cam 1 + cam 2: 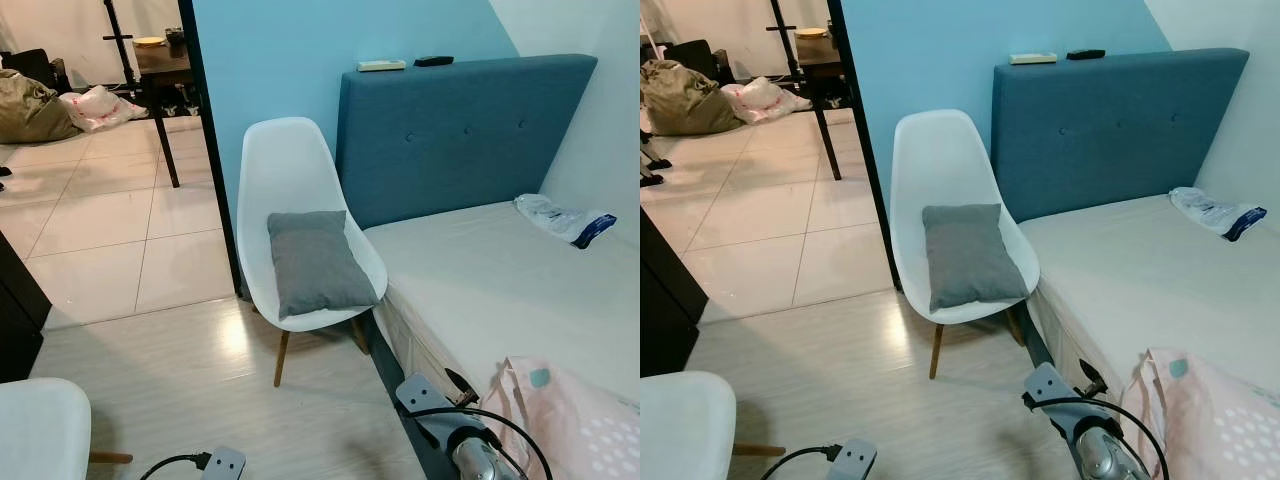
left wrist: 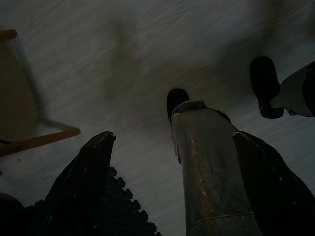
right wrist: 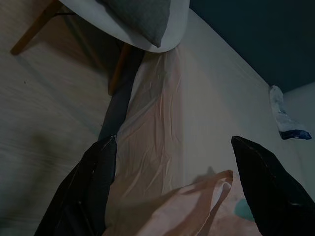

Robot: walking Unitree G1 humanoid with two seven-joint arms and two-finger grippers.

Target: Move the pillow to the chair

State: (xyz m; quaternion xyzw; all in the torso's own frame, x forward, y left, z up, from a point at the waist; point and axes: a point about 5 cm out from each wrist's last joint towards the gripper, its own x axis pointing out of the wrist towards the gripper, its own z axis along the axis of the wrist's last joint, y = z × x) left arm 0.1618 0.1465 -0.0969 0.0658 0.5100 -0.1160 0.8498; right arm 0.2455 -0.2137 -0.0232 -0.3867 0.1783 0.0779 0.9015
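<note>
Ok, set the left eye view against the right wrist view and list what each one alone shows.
Left eye view alone: two remotes on the headboard, a dark table and bags in the tiled room behind.

Right wrist view alone: no other object.

Both: the right claw over the bed's edge, the grey pillow on the white chair, the bed, a plastic packet, a pink sheet.

You have open wood floor (image 1: 200, 390) in front of the white chair (image 1: 290, 170), so a gripper can come at its seat from the front or from the doorway side without meeting anything. On the other side the bed (image 1: 490, 280) stands just beside the chair, with the blue headboard (image 1: 460, 130) rising close behind, leaving only a narrow gap there. The grey pillow (image 1: 315, 260) fills most of the seat, and a second white chair (image 1: 40, 430) crowds your near left corner.
</note>
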